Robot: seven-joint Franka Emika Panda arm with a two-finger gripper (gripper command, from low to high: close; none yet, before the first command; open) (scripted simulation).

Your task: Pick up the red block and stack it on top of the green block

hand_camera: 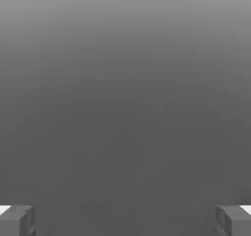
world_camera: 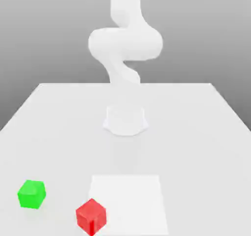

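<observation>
A red block (world_camera: 91,216) sits on the white table near its front edge, turned so a corner faces the camera. A green block (world_camera: 32,194) rests to the exterior view's left of it, a short gap apart. In the hand view my gripper (hand_camera: 125,220) is open, its two grey fingertips (hand_camera: 17,220) far apart with nothing between them, facing a plain grey background. The white arm (world_camera: 125,43) rises from its base at the table's middle and goes out of the picture at the top.
The arm's round base (world_camera: 126,119) stands mid-table. A brighter white square patch (world_camera: 128,203) lies on the table (world_camera: 196,132) just to the exterior view's right of the red block. The table's edges run along both sides and the back.
</observation>
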